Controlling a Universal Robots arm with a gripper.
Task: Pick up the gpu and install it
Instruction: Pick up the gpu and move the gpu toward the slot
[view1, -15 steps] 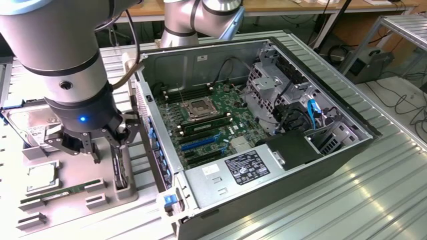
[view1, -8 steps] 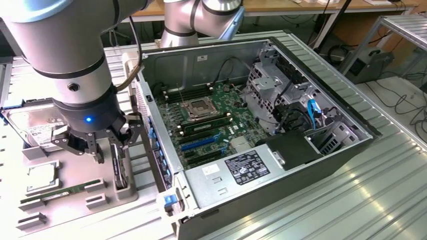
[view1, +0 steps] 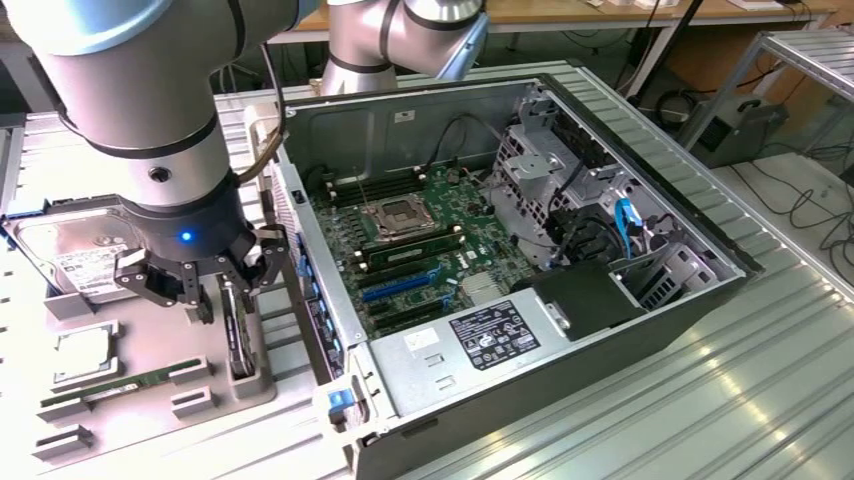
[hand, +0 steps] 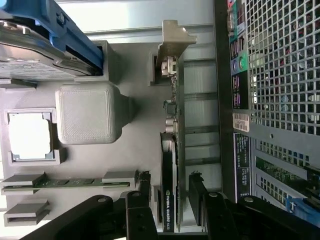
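Spread claw (hand: 169, 207) straddles the upright gpu (hand: 172, 150), apparently not touching.

I have the arm (view1: 140, 110) standing near vertical, wrist pointing straight down. The gripper (view1: 224, 292) hangs low over the grey tray's (view1: 150, 338) edge on the exterior view's right, black fingers (hand: 136, 219) spread wide, nothing clamped.
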